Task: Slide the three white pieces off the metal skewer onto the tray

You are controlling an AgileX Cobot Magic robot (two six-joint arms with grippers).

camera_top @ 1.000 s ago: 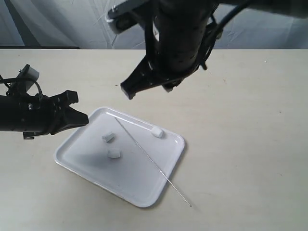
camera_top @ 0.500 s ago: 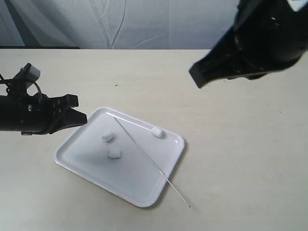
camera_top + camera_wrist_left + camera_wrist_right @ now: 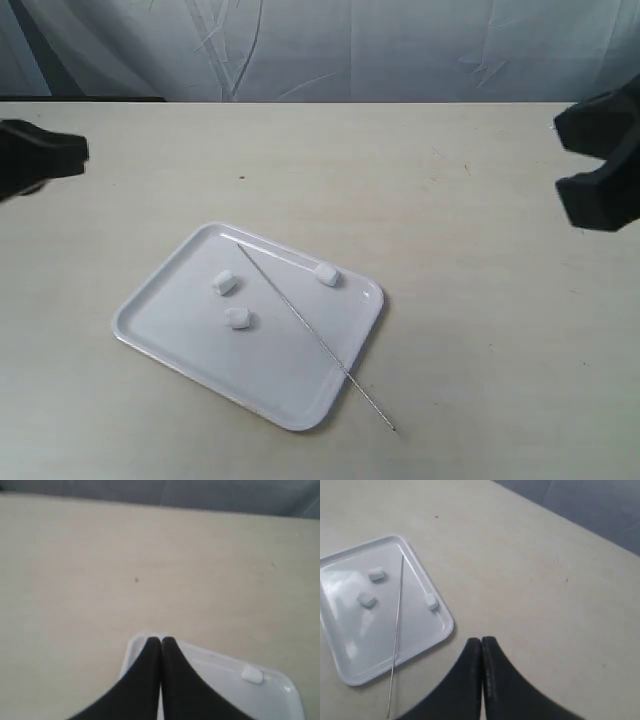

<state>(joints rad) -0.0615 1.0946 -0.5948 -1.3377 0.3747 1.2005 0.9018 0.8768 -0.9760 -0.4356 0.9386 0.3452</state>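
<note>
The white tray lies on the table with the three white pieces loose on it: one, a second and a third by the far rim. The metal skewer lies bare across the tray, its near end sticking out over the rim onto the table. My left gripper is shut and empty at the far left, apart from the tray. My right gripper is shut and empty at the far right. The right wrist view shows the tray, the skewer and the gripper.
The table is a plain beige surface. A grey cloth backdrop hangs behind its far edge. In the left wrist view the gripper hovers above a corner of the tray, with one piece in sight.
The right arm has swung from above the tray out to the right edge. The left gripper has pulled back to the left edge, and its fingers, together before, are still together. Tray, pieces and skewer have not moved.
</note>
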